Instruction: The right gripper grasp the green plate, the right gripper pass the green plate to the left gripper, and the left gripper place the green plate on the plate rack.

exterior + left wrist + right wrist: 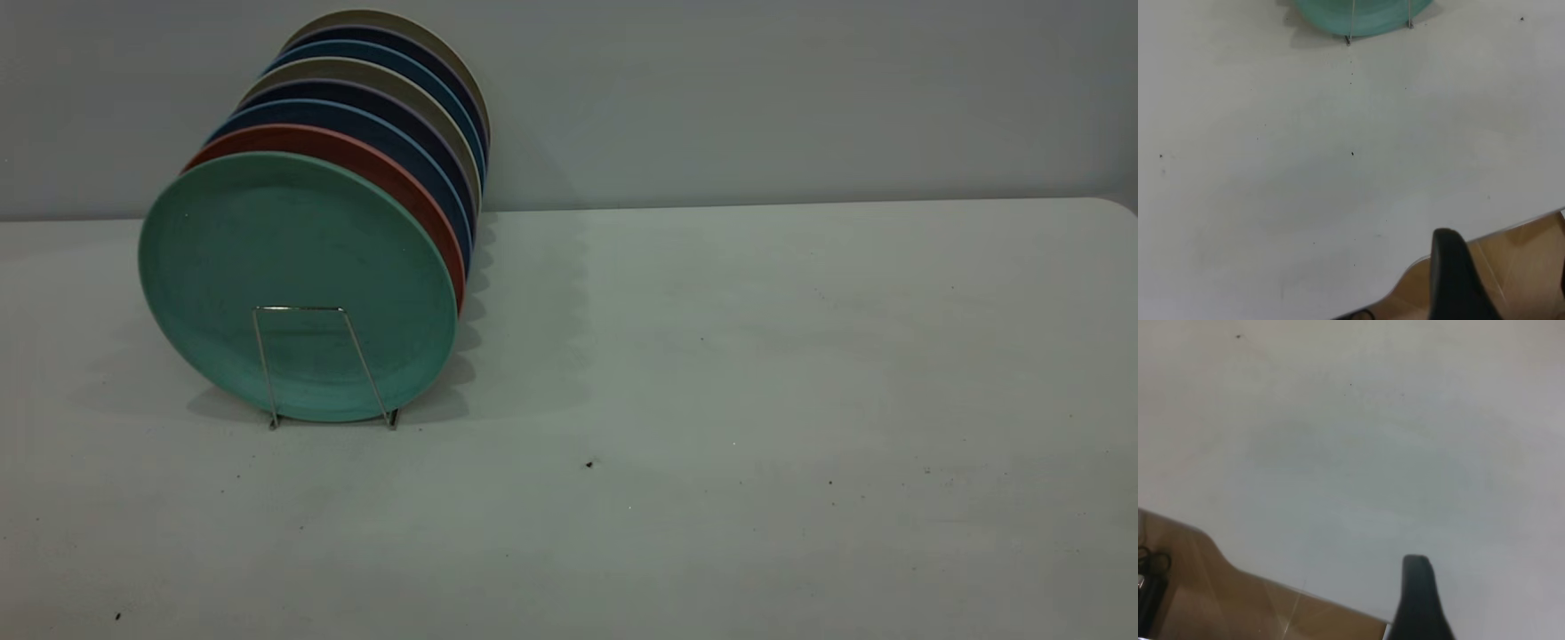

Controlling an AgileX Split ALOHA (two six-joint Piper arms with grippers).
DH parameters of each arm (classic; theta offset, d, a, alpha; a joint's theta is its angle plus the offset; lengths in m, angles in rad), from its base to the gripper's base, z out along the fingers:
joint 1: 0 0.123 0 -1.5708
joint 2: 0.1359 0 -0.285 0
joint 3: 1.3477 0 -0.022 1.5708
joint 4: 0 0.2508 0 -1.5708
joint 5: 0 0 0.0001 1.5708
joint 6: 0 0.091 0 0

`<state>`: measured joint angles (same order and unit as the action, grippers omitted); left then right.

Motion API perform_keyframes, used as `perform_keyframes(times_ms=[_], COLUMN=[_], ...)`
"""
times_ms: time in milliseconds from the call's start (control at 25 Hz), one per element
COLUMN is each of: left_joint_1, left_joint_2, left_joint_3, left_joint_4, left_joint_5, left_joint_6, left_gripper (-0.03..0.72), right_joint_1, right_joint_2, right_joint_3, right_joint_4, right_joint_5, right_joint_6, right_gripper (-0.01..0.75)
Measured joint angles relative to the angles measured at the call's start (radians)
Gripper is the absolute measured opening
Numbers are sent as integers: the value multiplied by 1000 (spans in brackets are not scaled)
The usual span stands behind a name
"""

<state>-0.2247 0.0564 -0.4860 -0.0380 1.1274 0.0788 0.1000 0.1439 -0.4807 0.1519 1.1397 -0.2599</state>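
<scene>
Already racked: green plate (298, 267) upright at near end of plate rack (307, 364), far left on table (756, 400); left gripper part open, right gripper open.

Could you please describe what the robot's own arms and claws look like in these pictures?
Only one finger of each shows: the left claw is a matte black, rounded, tapering finger; the right claw is similar, black with a squarer tip. No arms or markings are visible.
</scene>
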Motion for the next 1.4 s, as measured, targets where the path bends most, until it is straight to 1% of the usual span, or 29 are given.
perform_keyframes(times_ms=[1200,1280,1400], left_joint_1=[0,20,79], left_joint_2=[-2,-16,-42], left_joint_3=[0,0,0], left_joint_4=[-4,-5,-7], left_joint_5=[0,0,1], left_joint_6=[-2,-2,-2], left_gripper=[413,413,413], right_joint_1=[-3,-28,-76], right_joint_2=[-11,-34,-76], right_joint_3=[0,0,0], right_joint_4=[-4,0,3], right_joint_5=[0,0,0], right_joint_6=[22,22,22], right_gripper=[564,564,564])
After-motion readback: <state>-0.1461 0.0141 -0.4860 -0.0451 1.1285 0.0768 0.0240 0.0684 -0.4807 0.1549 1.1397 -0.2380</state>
